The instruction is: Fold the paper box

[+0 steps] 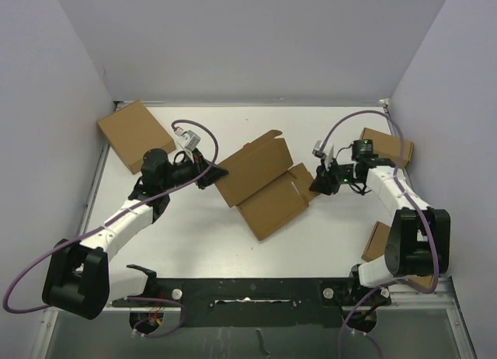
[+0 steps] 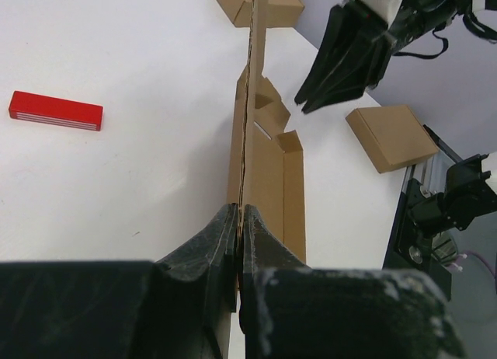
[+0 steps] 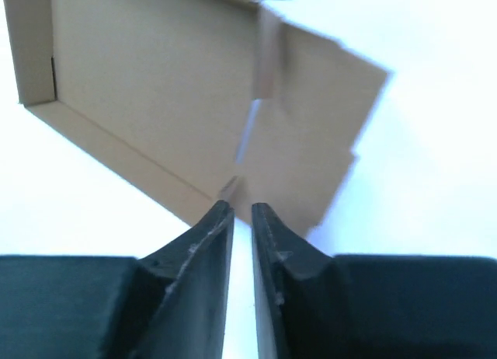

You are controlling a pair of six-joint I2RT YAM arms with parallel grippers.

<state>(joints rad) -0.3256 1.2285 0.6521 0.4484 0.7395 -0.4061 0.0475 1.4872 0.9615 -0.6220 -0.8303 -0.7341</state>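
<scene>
The paper box [image 1: 264, 184] lies in the middle of the table, a brown cardboard blank with one panel raised and flaps spread to the right. My left gripper [image 1: 216, 172] is shut on its left edge. In the left wrist view the cardboard [image 2: 268, 165] runs edge-on out from between the closed fingertips [image 2: 240, 211]. My right gripper [image 1: 313, 184] sits just off the box's right flap, and its jaws stand a narrow gap apart with nothing between them. In the right wrist view the box [image 3: 171, 87] lies just beyond the fingertips [image 3: 242, 207].
Ready-made brown boxes lie at the back left [image 1: 133, 134], back right [image 1: 386, 147] and near right [image 1: 380, 242]. A small red block [image 2: 56, 111] rests on the white table. Walls close in the table on three sides.
</scene>
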